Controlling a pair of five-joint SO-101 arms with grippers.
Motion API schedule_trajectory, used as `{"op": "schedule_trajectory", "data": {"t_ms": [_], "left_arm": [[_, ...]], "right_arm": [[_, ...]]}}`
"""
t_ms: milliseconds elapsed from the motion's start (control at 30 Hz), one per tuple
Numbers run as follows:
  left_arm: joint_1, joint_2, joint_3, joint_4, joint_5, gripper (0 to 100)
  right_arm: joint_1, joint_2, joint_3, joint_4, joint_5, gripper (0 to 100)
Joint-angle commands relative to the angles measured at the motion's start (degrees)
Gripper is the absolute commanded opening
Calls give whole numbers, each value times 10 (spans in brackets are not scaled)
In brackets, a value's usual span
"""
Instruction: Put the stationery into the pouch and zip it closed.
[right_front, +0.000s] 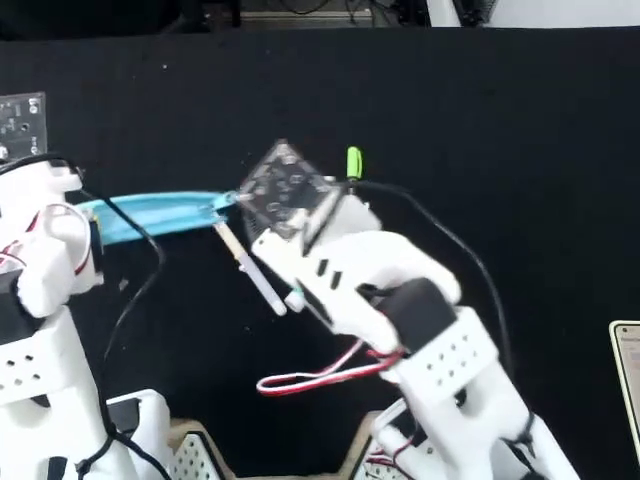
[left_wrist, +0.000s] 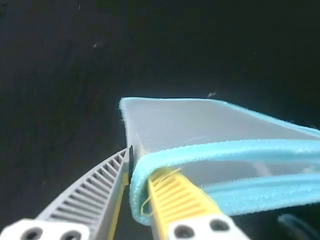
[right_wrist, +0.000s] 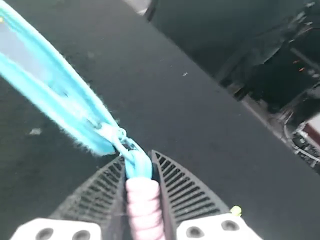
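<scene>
The pouch (right_front: 150, 213) is a clear mesh bag with light blue trim, stretched between my two arms above the black table. My left gripper (left_wrist: 137, 160) is shut on the pouch's (left_wrist: 200, 125) end, blue edge pinched between the grey and yellow fingers. My right gripper (right_wrist: 138, 160) is shut on the blue zipper pull (right_wrist: 134, 150) at the far end of the pouch (right_wrist: 55, 95); in the high view this gripper (right_front: 232, 203) sits at the pouch's right tip. A white and tan pen (right_front: 250, 266) lies just below it. A green marker (right_front: 353, 161) lies behind the right arm.
A small circuit board (right_front: 22, 120) is mounted on my left wrist. A pale card (right_front: 628, 365) shows at the right edge. A red and white cable (right_front: 320, 375) loops beneath the right arm. The far side of the black table (right_front: 480, 110) is bare.
</scene>
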Motion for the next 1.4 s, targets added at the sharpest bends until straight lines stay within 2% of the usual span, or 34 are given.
{"op": "schedule_trajectory", "data": {"t_ms": [0, 267, 400, 467, 533, 633, 833, 1033, 1167, 1367], "left_arm": [[-14, 2, -12, 14, -33, 29], [-14, 3, 23, 32, -59, 33], [-9, 3, 24, 32, -55, 125], [-9, 2, 22, 32, -55, 140], [-6, 2, 22, 31, -48, 121], [27, 2, 23, 34, -11, 27], [95, 1, 22, 33, 37, 30], [96, 2, 27, 31, 37, 30], [94, 2, 32, 23, 37, 30], [50, 2, 69, 15, 34, 30]], "right_arm": [[-11, 21, -13, -21, -3, 11], [-11, 32, -15, 4, -3, 11], [-11, 32, -15, 9, -2, 11], [-11, 32, -15, 9, -2, 11], [-11, 32, -15, 9, -2, 11], [-11, 32, -15, 9, -2, 11], [20, 31, -19, 26, -2, 11], [93, 31, -18, 75, -2, 11], [98, 31, -22, 100, -2, 11], [98, 31, -18, 111, -2, 11]]}}
